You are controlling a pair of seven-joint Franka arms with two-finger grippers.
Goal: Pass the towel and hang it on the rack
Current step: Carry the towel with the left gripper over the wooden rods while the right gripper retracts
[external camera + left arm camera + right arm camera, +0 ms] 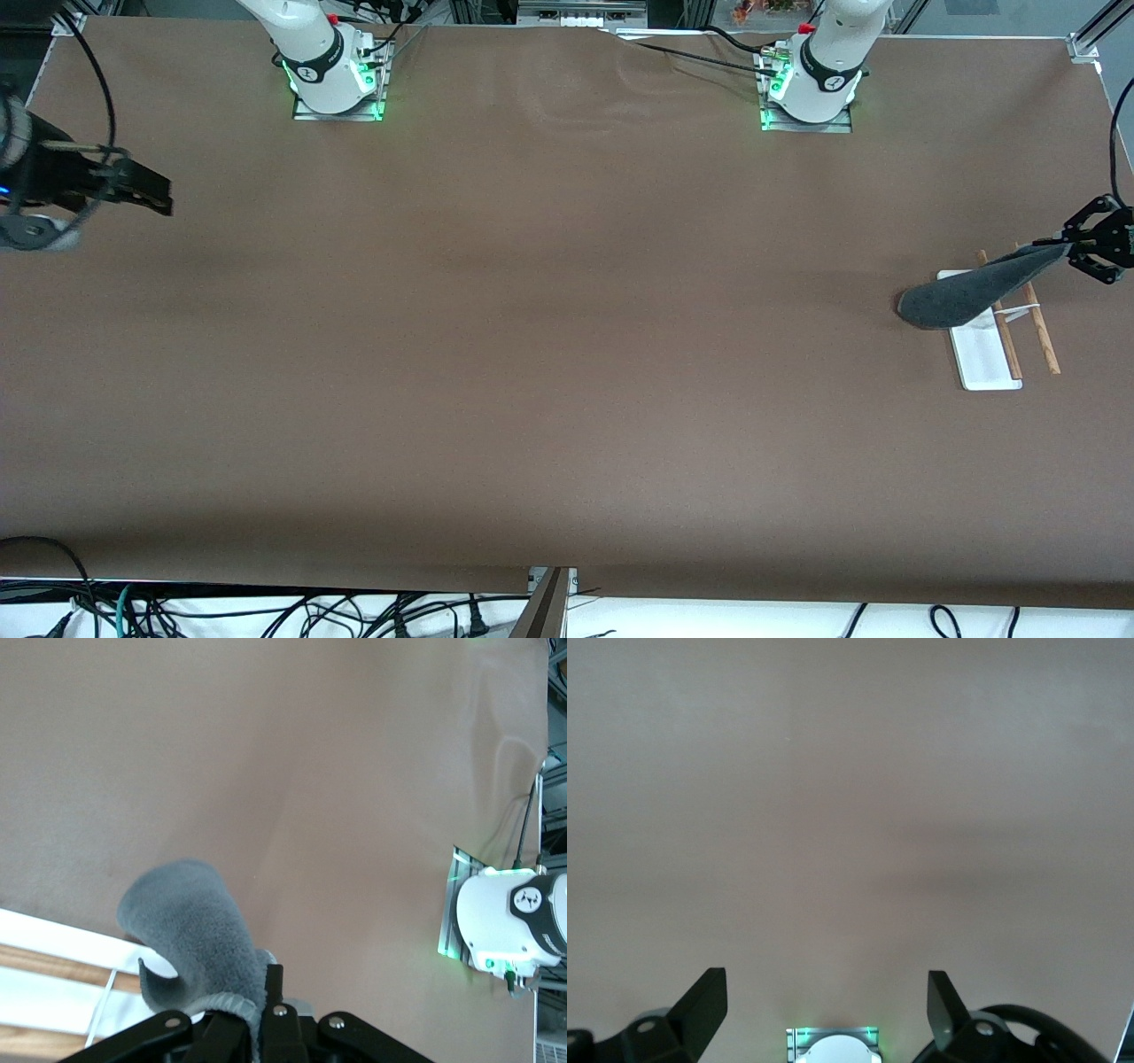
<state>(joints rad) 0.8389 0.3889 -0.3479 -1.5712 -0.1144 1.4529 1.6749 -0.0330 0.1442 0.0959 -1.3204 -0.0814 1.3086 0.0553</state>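
The dark grey fuzzy towel (970, 291) hangs stretched from my left gripper (1067, 244), which is shut on its pale stitched edge over the rack (1019, 328) at the left arm's end of the table. The towel is in the air above the rack's two brown rods and its white base. In the left wrist view the towel (190, 930) curls out from the left gripper (261, 1005), with the rack's base and a rod (53, 966) under it. My right gripper (151, 195) is open and empty, up over the right arm's end of the table; it also shows in the right wrist view (828, 992).
The brown table (532, 354) is bare between the arms. The arm bases (337, 80) (811, 89) stand at the edge farthest from the front camera. Cables (266, 611) hang below the edge nearest to the front camera.
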